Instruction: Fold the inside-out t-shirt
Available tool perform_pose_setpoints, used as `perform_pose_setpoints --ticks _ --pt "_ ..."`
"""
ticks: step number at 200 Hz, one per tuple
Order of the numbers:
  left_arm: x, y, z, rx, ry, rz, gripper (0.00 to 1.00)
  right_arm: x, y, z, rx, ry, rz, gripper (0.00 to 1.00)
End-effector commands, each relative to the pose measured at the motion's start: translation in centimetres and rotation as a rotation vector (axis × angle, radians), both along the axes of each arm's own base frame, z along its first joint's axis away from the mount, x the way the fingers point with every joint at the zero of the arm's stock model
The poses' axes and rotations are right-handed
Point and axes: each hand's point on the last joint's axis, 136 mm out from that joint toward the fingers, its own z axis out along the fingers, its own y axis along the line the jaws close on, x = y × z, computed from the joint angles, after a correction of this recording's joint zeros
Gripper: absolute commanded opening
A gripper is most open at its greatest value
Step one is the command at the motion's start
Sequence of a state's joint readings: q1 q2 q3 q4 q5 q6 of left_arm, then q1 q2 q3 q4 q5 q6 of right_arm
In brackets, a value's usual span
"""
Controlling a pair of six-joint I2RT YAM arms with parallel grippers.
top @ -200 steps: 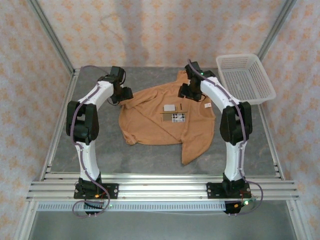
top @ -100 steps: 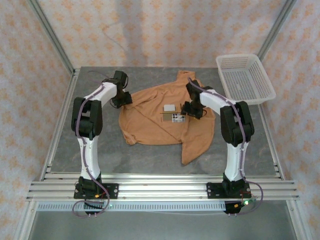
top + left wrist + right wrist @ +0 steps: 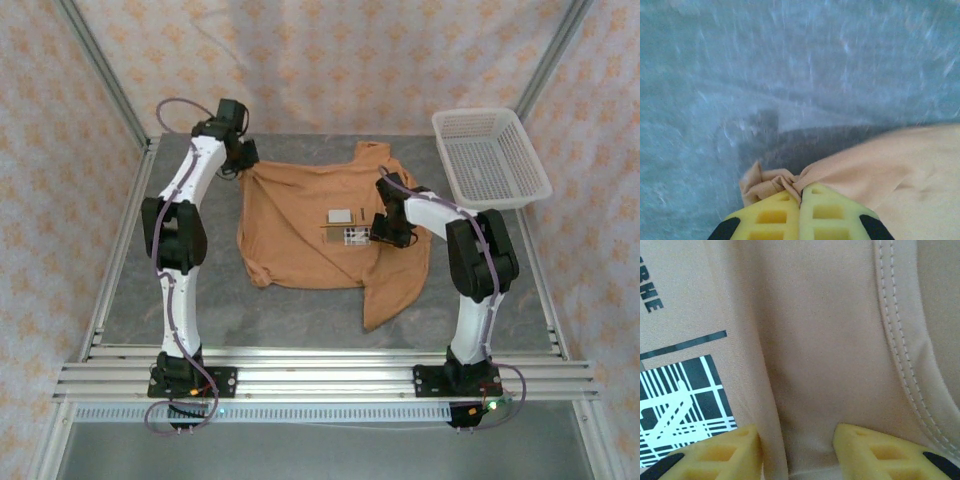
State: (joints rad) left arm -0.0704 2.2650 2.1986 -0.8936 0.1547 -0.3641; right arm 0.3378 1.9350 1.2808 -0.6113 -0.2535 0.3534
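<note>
left end effector (image 3: 800, 189) pulled t-shirt (image 3: 300, 230) corner back | basket (image 3: 490, 155) far right

Lab cell, aluminium frame (image 3: 320, 375), wallpapered walls (image 3: 330, 60)

Grey table (image 3: 200, 290) has the orange-tan t-shirt (image 3: 300, 230) spread out mid-frame, plus a white mesh basket (image 3: 490, 155) upper right.

Right gripper (image 3: 797, 452) sits low on the inside-out t-shirt (image 3: 830, 330), yellow fingers (image 3: 715, 452) parted, a raised fold of tan fabric between them. Black-and-white printed patch (image 3: 680, 395) at left, stitched seam (image 3: 902, 355) at right.
</note>
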Motion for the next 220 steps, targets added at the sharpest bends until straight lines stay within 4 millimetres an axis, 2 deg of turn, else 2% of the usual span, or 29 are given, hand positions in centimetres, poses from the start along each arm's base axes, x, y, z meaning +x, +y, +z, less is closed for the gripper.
perform_pose_setpoints --ticks 1,26,33,41,58,76,95,111,119,123,138,146,166,177,188,206,220 --pt "0.6 3.4 -3.0 0.065 0.102 0.041 0.02 -4.9 -2.5 -4.2 -0.113 0.181 0.012 0.42" --pt "3.5 4.1 -5.7 0.013 0.090 0.056 0.02 -5.6 -2.4 -4.5 -0.106 0.198 0.023 0.42" --pt "4.3 4.3 -6.1 -0.008 0.071 0.064 0.06 -5.6 -2.2 -4.4 -0.098 0.197 0.031 0.42" --pt "5.1 4.6 -6.1 -0.033 0.045 0.075 0.17 -5.5 -1.9 -4.1 -0.084 0.193 0.039 0.42" --pt "5.9 5.1 -4.5 -0.082 -0.010 0.096 0.45 -4.6 -0.5 -2.2 -0.022 0.142 0.061 0.42" --pt "5.2 5.1 -1.0 -0.077 -0.063 0.090 0.55 -3.2 0.9 0.8 0.050 0.063 0.066 0.46" --pt "1.8 4.8 2.6 -0.050 -0.090 0.077 0.55 -2.1 1.7 3.7 0.097 -0.014 0.059 0.49" --pt "-3.6 4.5 3.5 -0.001 -0.062 0.075 0.53 -1.7 1.6 5.4 0.106 -0.052 0.049 0.50" --pt "-6.5 4.1 3.0 0.018 -0.041 0.073 0.51 -1.9 1.6 5.9 0.104 -0.058 0.046 0.51" --pt "-8.2 3.9 3.6 0.022 -0.050 0.073 0.49 -2.0 1.4 6.1 0.101 -0.058 0.042 0.51" --pt "-13.4 1.8 2.2 0.024 -0.014 0.031 0.45 -2.7 1.1 6.4 0.099 -0.052 0.035 0.51" --pt "-16.2 0.5 0.7 0.025 0.027 0.004 0.45 -3.2 1.0 6.4 0.103 -0.047 0.031 0.51" --pt "-21.1 -3.5 -2.4 0.041 0.102 -0.085 0.47 -4.5 0.8 6.6 0.127 -0.049 0.009 0.51" --pt "-22.8 -5.0 -3.6 0.072 0.126 -0.116 0.49 -5.0 0.9 6.8 0.147 -0.056 -0.003 0.51" --pt "-23.6 -5.8 -4.7 0.079 0.132 -0.115 0.49 -5.5 0.9 7.0 0.163 -0.063 -0.019 0.50" --pt "-23.7 -6.3 -6.0 0.037 0.130 -0.052 0.42 -6.1 1.1 7.2 0.177 -0.074 -0.028 0.50" --pt "-23.4 -6.6 -6.7 0.038 0.136 -0.028 0.42 -6.7 1.4 7.0 0.179 -0.066 -0.023 0.50"
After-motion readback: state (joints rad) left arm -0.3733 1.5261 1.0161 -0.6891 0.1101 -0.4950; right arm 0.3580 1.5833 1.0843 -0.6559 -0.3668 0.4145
